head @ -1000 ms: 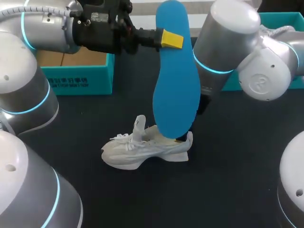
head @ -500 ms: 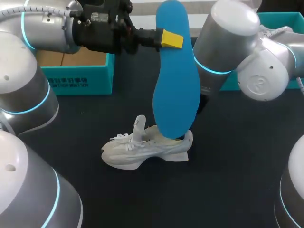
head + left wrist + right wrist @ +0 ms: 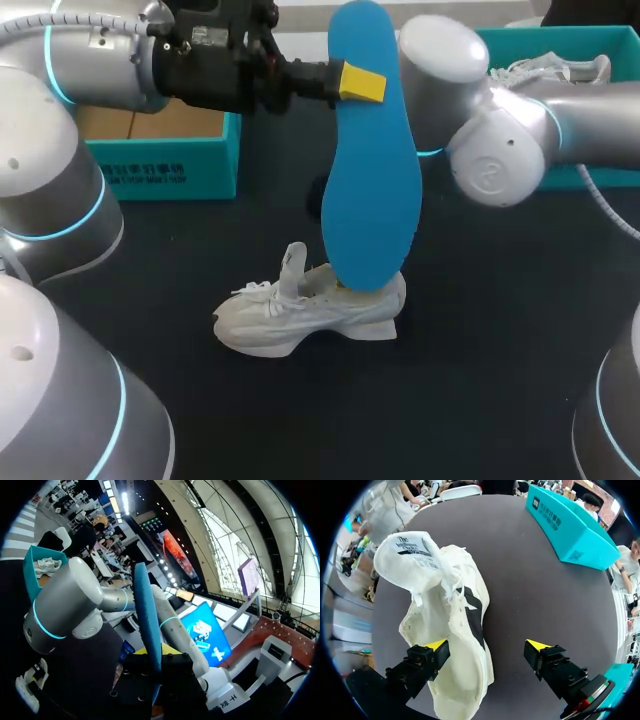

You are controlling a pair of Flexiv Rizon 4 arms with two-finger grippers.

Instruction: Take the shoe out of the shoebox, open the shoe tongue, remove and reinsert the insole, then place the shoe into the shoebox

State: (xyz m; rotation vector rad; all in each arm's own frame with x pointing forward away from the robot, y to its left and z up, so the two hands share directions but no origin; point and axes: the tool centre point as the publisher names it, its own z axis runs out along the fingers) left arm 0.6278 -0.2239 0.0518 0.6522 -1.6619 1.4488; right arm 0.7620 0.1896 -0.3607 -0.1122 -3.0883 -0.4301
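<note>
Head view: over the last second only the right arm (image 3: 480,130) has moved. Its big elbow joint has swung in toward the middle, uncovering the shoebox behind it. The left arm (image 3: 100,60), the insole and the shoe on the table (image 3: 480,330) have stayed put. I judge the removal step done and the reinsertion pending, with the right arm repositioning to steady the shoe.

The count:
- **Arms:** two.
- **Teal shoeboxes:** two, a left shoebox (image 3: 165,160) and a right shoebox (image 3: 560,35).
- **White shoes:** two, the shoe (image 3: 305,310) lying on the table and a second shoe (image 3: 550,68) in the right shoebox.
- **Blue insole:** one insole (image 3: 372,180), hanging upright with its lower end at the shoe's heel opening.

The left gripper (image 3: 360,83) pinches the insole near its top. The right gripper (image 3: 487,645) is spread wide (one finger over the shoe's heel, the other over bare table) and holds nothing.
</note>
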